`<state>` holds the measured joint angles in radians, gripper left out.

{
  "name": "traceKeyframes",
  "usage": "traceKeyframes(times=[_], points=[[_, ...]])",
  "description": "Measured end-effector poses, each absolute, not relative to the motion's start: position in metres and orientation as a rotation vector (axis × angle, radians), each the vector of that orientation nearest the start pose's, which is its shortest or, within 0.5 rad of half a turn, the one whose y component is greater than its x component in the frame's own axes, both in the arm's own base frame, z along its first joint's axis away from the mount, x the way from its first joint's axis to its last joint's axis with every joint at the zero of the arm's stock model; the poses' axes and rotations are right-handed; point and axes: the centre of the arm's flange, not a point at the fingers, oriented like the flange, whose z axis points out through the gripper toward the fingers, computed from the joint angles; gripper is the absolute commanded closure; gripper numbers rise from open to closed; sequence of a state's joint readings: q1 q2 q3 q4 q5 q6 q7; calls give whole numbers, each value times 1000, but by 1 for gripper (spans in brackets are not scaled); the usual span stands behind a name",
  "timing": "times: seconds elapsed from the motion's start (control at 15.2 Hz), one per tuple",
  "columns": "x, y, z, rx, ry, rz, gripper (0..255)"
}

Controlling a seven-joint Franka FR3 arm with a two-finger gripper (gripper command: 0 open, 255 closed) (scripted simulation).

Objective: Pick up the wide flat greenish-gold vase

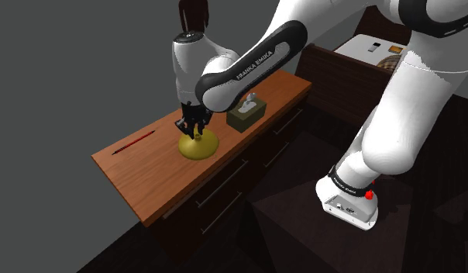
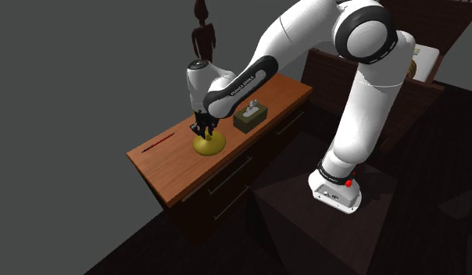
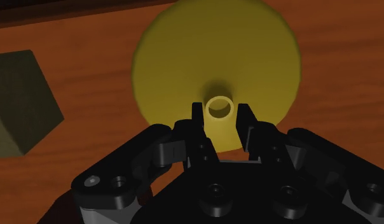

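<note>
One vase (image 1: 200,148): wide, flat, greenish-gold, on brown wooden tabletop (image 1: 147,167).
One tool (image 3: 220,113): black; I see it open around the vase's neck.

Dresser top (image 1: 147,171) – brown wood w/ streaky grain, smooth, a bit shiny. Vase (image 1: 201,147) – greenish-gold, smooth & matt. Tissue box (image 1: 244,118) is dull olive, matt. Gripper (image 3: 220,114): black, smooth, slight shine. Arm (image 1: 395,101) is white, glossy.

Near rim of the vase (image 3: 216,51) behind the tool (image 3: 220,114)
</note>
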<state>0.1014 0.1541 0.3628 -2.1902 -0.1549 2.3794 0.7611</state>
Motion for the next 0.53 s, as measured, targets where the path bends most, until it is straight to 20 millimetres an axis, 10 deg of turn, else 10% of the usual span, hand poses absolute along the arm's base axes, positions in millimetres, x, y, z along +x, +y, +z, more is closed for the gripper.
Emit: traceKeyframes(times=[0.53], points=[[496, 245, 365, -3143, 304, -112, 255]])
